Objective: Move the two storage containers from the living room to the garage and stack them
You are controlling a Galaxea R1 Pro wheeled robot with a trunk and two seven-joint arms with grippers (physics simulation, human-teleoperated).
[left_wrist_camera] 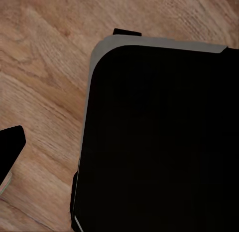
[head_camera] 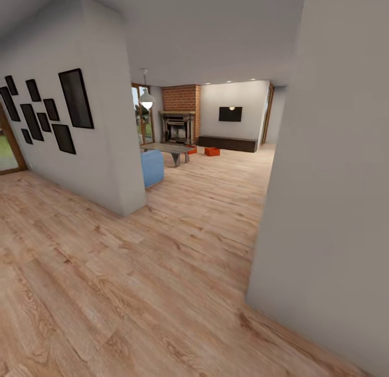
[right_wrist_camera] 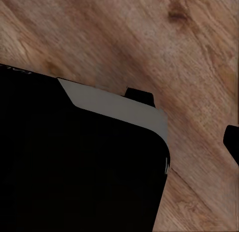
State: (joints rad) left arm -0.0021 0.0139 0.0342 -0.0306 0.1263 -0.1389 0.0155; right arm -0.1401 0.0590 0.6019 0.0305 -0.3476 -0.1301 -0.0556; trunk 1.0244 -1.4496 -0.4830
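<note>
Far ahead in the head view, the two storage containers rest on the light wood floor of the living room. One orange-red bin [head_camera: 212,151] lies in the open before the low dark cabinet. The other bin [head_camera: 192,150] peeks out beside the table's leg. Both are small and distant, well out of reach. In the left wrist view a dark fingertip [left_wrist_camera: 10,154] shows at the frame's edge over the planks. Another dark fingertip [right_wrist_camera: 232,142] shows in the right wrist view. Neither view shows both fingers. The garage and its concrete floor are out of view.
A white wall corner [head_camera: 121,166] with black picture frames stands at left, and a wide white wall [head_camera: 329,193] at right, with a wood-floored passage between. Beyond are a blue sofa [head_camera: 152,168], a table [head_camera: 168,148], a brick fireplace [head_camera: 181,99] and a wall TV [head_camera: 230,114]. My black base [left_wrist_camera: 159,142] shows below the wrists.
</note>
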